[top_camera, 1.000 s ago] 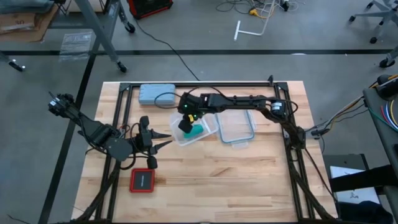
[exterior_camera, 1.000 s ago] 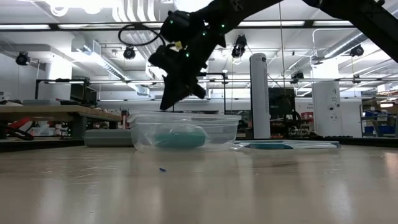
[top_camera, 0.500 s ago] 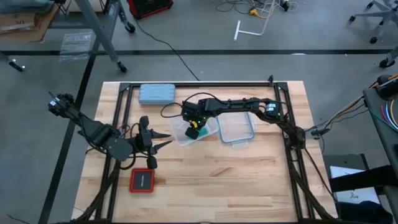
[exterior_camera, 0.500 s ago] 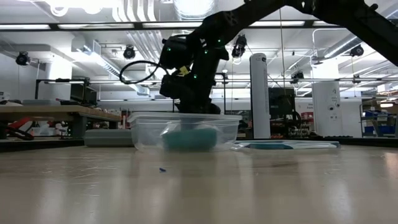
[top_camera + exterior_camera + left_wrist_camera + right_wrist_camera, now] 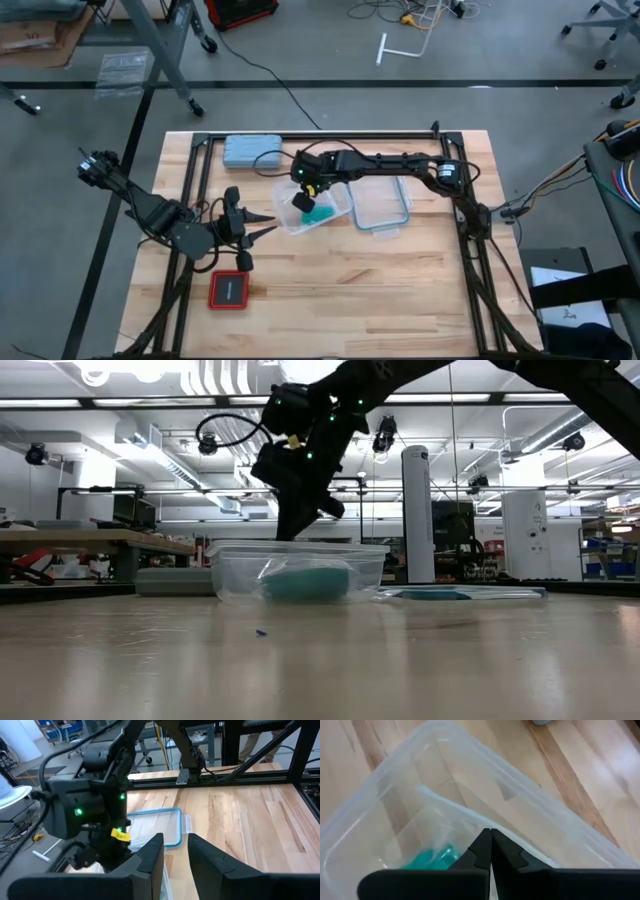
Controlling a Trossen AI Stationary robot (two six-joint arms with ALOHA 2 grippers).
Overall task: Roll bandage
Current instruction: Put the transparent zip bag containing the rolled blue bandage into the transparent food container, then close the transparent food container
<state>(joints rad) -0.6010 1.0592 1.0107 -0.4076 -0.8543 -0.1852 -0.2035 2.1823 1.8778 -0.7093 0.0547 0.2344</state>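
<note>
Right gripper (image 5: 303, 199) is hanging just over the clear plastic container (image 5: 335, 219), fingers pressed together tip to tip in the right wrist view (image 5: 490, 851), clamping nothing. The bandage (image 5: 316, 213), teal and tidily rolled in a clear wrapper, is lying inside the container just below and a little ahead of those closed tips; from table height it is showing as a green lump (image 5: 306, 580) against the container floor, with the gripper (image 5: 293, 525) above the rim. The container's blue-edged lid (image 5: 380, 206) is sitting flat on the table just beyond the container, on the arm's base side of the gripper. Left gripper (image 5: 262, 224) is waiting right beside the container, fingers spread apart (image 5: 151, 854), pointing toward the work. Risks as I'm reading it: a shut gripper going down would be pushing the bandage around, not catching it; the container is light and unanchored, so a bump on the rim could be sliding or tipping it toward the grey-blue case (image 5: 252, 151) behind it or onto the lid.
</note>
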